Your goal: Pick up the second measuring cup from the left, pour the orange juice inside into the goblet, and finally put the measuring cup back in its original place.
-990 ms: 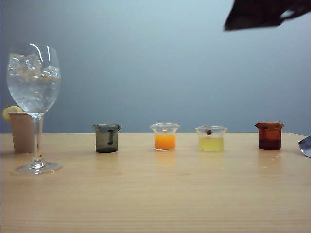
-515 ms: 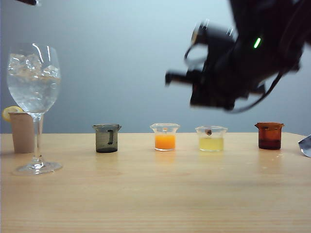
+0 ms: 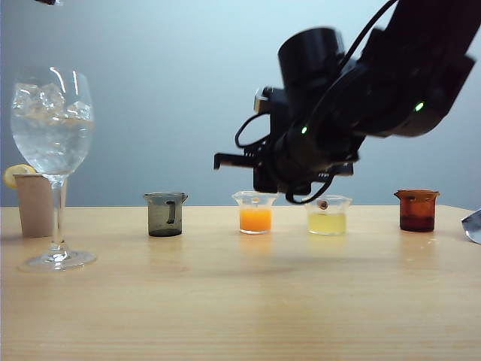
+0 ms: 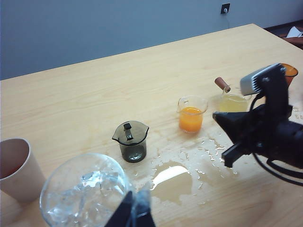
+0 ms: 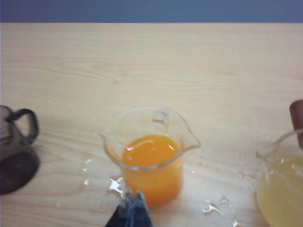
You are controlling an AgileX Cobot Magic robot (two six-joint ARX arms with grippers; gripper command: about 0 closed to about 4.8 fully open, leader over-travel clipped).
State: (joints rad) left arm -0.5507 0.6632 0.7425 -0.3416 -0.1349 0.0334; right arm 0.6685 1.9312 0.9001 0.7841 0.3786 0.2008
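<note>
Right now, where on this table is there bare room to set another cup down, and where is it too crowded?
The wide front strip of the table before the cup row is bare, though the left wrist view shows a puddle there. Crowded: the second measuring cup under the shut right gripper, beside the yellow cup, and the corner with the goblet under the left gripper.

- 4 small cups: grey (image 3: 165,214), orange-juice (image 3: 255,211), yellow (image 3: 326,214), brown (image 3: 416,210)
- 1 goblet (image 3: 52,150), iced
- 1 beige cup (image 3: 34,203) with lemon
- 2 grippers: left (image 4: 136,215), right (image 5: 132,213)
</note>
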